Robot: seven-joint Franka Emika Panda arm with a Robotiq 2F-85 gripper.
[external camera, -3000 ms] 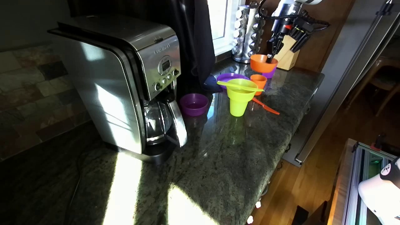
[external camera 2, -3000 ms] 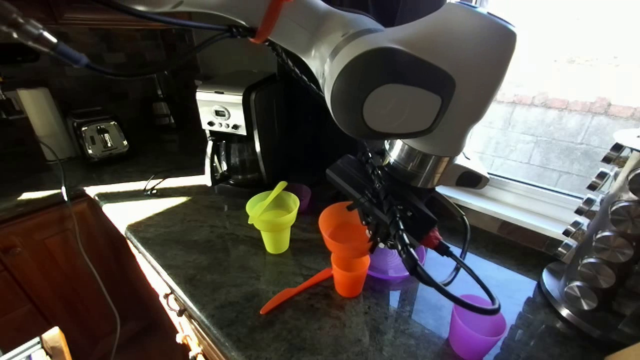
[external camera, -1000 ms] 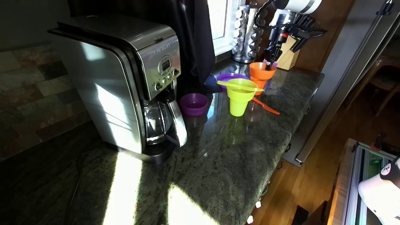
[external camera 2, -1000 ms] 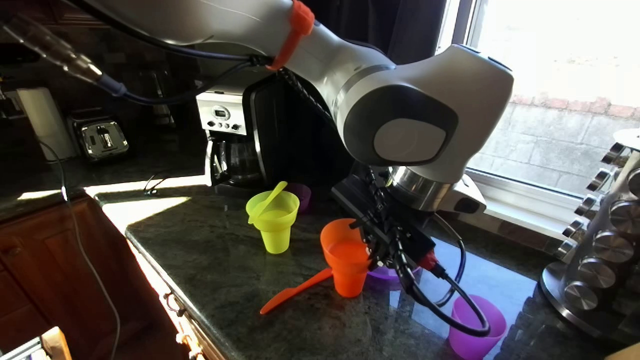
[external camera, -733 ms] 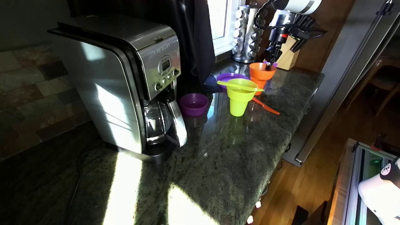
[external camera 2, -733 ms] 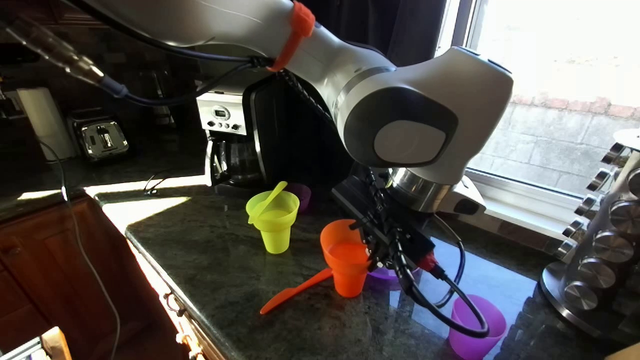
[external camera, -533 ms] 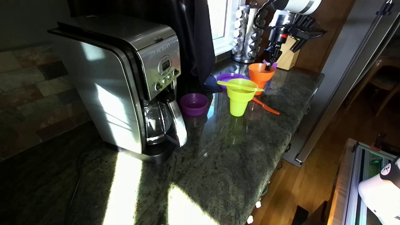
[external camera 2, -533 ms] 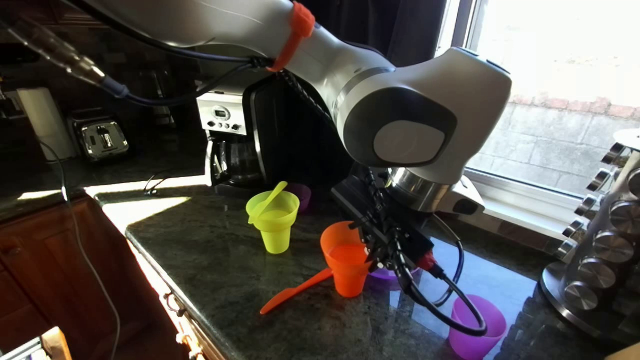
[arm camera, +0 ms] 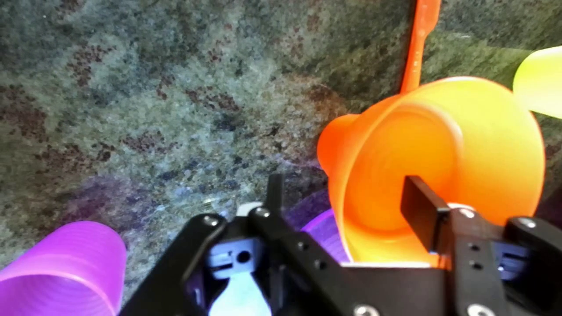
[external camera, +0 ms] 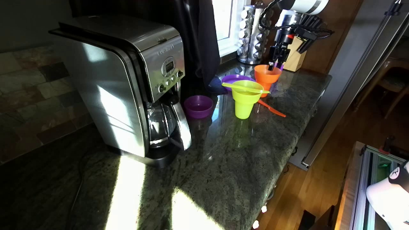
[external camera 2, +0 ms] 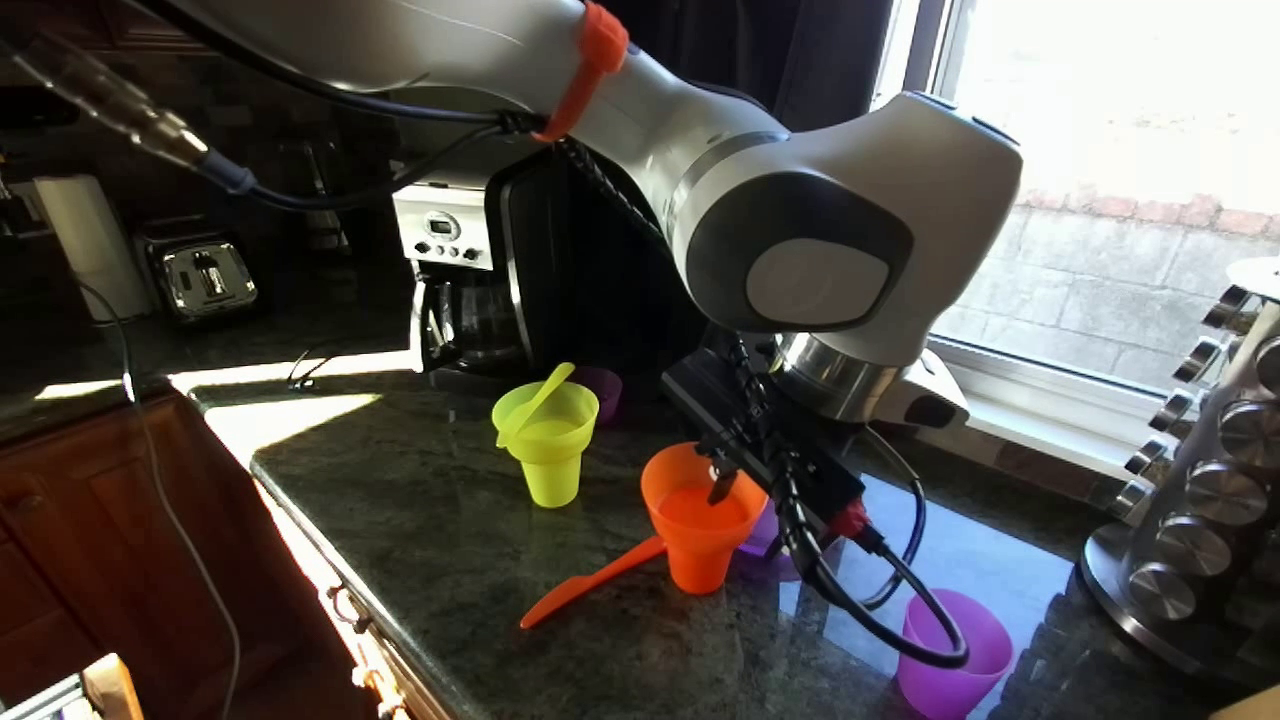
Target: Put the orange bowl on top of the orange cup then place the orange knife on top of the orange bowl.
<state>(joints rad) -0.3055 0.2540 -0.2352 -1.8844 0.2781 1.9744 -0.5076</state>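
Note:
The orange bowl (external camera 2: pixel 690 505) sits upright on the orange cup (external camera 2: pixel 700 572), whose lower part shows beneath it in both exterior views. In the wrist view, my gripper (arm camera: pixel 343 184) is open astride the wall of the bowl (arm camera: pixel 386 171). One of its fingers (arm camera: pixel 423 210) is inside the bowl and the other stands outside, both apart from the wall. The orange knife (external camera 2: pixel 590 585) lies flat on the counter, its handle end close to the cup's base. Part of that knife (arm camera: pixel 417 52) also shows past the bowl's rim in the wrist view.
A yellow-green stack (external camera: pixel 244 99) with a yellow-green utensil across it stands near the orange cup. A purple plate (external camera: pixel 236 80), a purple bowl (external camera: pixel 198 107) and a purple cup (external camera 2: pixel 955 655) surround it. The coffee maker (external camera: pixel 127 86), spice rack (external camera: pixel 252 35) and knife block (external camera: pixel 294 54) stand around.
Over the last three seconds the bowl came down onto the cup, the gripper shut on its wall. In the last half second the fingers spread and let go; the bowl stays put.

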